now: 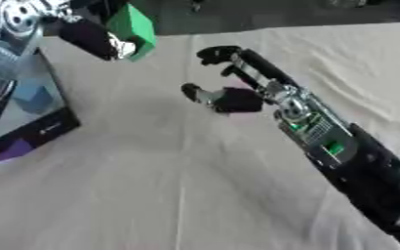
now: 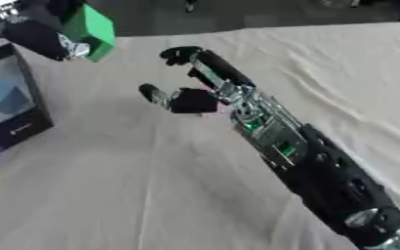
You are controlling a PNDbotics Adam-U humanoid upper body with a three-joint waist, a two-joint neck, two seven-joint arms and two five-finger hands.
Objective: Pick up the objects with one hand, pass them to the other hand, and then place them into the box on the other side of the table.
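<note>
My left hand (image 1: 92,36) is up at the far left of the scene, its dark fingers curled around a green block (image 1: 133,29), which it holds in the air above the far left part of the table (image 1: 195,195), just past the far corner of the box (image 1: 32,105). The block shows bright green faces, with my fingers wrapped over its left side and a pale patch at the fingertips against its lower edge. My right hand (image 1: 229,95) reaches in from the near right, its forearm running up across the cloth toward the middle of the table, with green lights showing in the silver part of the wrist. Its fingers are spread and hold nothing: the upper ones stretch toward the far left, the thumb (image 1: 195,93) juts out below them, and a wide gap stands between the two. A trace of pink shows just under the palm, which I cannot make out. My right hand is well apart from the block, lower and to its right. The box lies at the left edge of the table, a dark tray with a pale bluish inside and a purple patch at its near end. The table is covered with a wrinkled off-white cloth.
</note>
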